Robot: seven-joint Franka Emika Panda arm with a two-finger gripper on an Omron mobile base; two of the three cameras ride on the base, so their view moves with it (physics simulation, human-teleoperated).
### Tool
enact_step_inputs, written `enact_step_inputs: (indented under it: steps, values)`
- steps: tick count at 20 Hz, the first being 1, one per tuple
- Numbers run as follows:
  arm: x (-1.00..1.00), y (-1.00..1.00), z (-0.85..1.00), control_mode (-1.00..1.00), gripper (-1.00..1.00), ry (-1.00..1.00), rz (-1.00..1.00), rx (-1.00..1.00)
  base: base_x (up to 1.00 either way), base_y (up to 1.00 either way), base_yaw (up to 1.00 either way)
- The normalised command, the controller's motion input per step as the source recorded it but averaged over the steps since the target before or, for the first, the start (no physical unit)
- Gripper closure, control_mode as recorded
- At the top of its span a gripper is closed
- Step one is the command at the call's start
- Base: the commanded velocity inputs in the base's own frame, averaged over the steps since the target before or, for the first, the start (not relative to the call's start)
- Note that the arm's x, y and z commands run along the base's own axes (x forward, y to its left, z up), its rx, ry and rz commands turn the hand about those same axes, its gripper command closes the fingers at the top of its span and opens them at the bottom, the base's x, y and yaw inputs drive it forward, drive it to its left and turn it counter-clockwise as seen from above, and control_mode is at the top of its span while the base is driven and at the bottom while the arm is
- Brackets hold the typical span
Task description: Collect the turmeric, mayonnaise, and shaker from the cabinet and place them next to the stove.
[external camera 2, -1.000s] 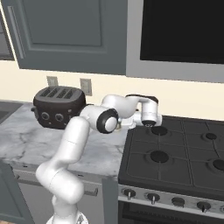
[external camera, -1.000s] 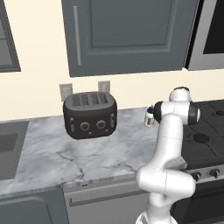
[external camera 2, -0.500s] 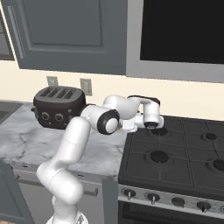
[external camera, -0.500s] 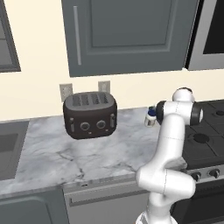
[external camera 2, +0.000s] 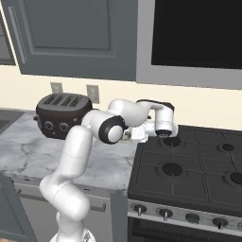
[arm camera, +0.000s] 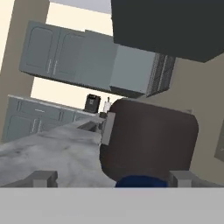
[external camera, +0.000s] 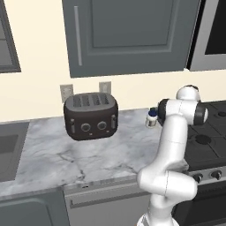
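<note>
Overhead, the cabinet [external camera: 132,35] hangs on the cream wall with its panelled slate doors shut and a long silver bar handle [external camera: 78,35] near the left edge of the door; in the right base view it [external camera 2: 75,35] reaches across to the dark built-in appliance [external camera 2: 196,33] above the cooktop. Below it the marble bench [external camera: 79,154] runs from a sink [external camera: 9,150] at its left end to the stove [external camera 2: 189,175] at its right end, whose black top carries round burners and a row of knobs along the front. The white arm rises from in front of the bench and bends across the right end, over the seam between bench and stove. A black four-slot toaster [external camera: 90,116] stands toward the back edge of the bench, under two wall outlets [external camera: 66,92], well apart from the stove. The end effector [arm camera: 113,178] has its fingers [arm camera: 43,178] spread wide with nothing gripped between them; in the hand view the toaster's dark bulk looms past them and the blue lid of the mayonnaise [arm camera: 141,181] sits low between the tips. From the left base view the mayonnaise [external camera: 152,118] stands upright on the bench near its back right corner, just beside the stove's left edge and partly behind the arm.
</note>
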Motion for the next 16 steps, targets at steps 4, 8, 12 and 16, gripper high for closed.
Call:
enact_step_inputs:
  steps: [4,8,12,16]
  values:
    - [0.00,0.00,0.30,-1.00,-1.00,-0.08,-0.03,0.00,0.00,0.00,0.00]
    - [-0.23,0.00,0.20,-1.00,-1.00,-0.12,-0.03,0.00,0.00,0.00,0.00]
    - [-0.90,0.00,0.10,-1.00,-1.00,-0.16,-0.04,0.00,0.00,0.00,0.00]
    - [-1.00,0.00,0.26,-1.00,-1.00,-0.15,-0.06,0.00,0.00,0.00,0.00]
